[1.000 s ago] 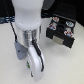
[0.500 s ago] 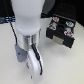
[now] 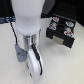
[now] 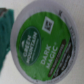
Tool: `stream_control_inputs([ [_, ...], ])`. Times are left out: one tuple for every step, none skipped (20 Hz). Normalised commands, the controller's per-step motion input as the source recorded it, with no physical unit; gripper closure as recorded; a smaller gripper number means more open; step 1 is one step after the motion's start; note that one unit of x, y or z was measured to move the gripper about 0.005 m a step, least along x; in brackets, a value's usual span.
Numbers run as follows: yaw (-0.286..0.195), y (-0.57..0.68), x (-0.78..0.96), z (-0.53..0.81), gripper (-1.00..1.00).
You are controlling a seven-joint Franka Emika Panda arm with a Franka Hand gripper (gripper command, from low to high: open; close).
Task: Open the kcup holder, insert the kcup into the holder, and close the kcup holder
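The kcup (image 4: 44, 44) fills the wrist view: a round green foil lid with white lettering, very close to the camera. A teal shape (image 4: 6, 30) shows beside it. In the exterior view the kcup is hidden behind the arm. The kcup holder (image 3: 60, 34), a black box with a grey front panel, sits at the exterior view's right, with pale pods showing in round slots on its top. My gripper (image 3: 34, 70) hangs low near the table at the end of the white arm, to the left of the holder and apart from it. Its fingers are blurred.
The thick white arm (image 3: 27, 20) blocks the middle of the exterior view. A dark cable hangs beside the arm at the exterior view's left. Black equipment stands behind the holder.
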Motion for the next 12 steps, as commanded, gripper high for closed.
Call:
stream_control_inputs([
  [-0.023, 0.14, 0.05, 0.26, 1.00],
  [-0.029, 0.12, 0.07, 0.22, 1.00],
  [-0.032, 0.17, 0.08, 0.26, 1.00],
  [-0.034, 0.20, 0.06, 0.32, 1.00],
  [-0.028, 0.26, 0.04, 0.44, 1.00],
  [-0.022, 0.30, 0.01, 0.54, 1.00],
  [-0.017, 0.33, 0.00, 0.63, 1.00],
  [-0.006, 0.37, 0.00, 0.60, 1.00],
  [-0.004, 0.44, -0.01, 0.64, 1.00],
  [0.002, 0.47, 0.00, 0.68, 1.00],
  [0.009, 0.47, 0.00, 0.69, 1.00],
  [0.023, 0.49, 0.00, 0.70, 1.00],
])
